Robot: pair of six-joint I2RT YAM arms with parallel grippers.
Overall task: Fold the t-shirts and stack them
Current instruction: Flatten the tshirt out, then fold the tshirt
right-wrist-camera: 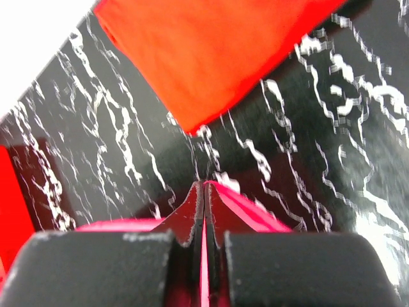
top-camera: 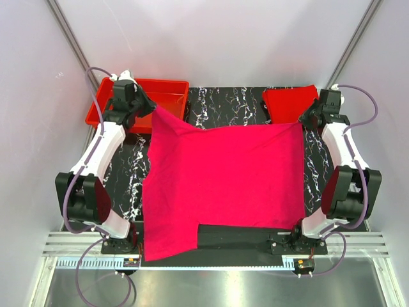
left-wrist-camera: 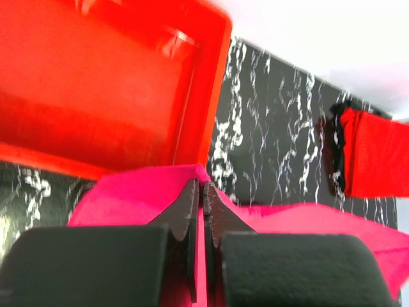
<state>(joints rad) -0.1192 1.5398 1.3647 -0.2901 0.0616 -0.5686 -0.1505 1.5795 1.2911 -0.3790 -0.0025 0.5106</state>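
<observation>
Folding is under way on the pink t-shirt [top-camera: 223, 185], spread across the frame's centre: left gripper [top-camera: 151, 110] and right gripper [top-camera: 305, 121] each pinch an upper corner tight. The red t-shirt [top-camera: 289, 102] sits folded, upper right (stacking comes later). Next, I'd guess, both corners must be let go.

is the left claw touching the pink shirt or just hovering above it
Touching. The left wrist view shows the left claw shut on a raised corner of the pink t-shirt, with cloth pinched between its closed jaws.
</observation>
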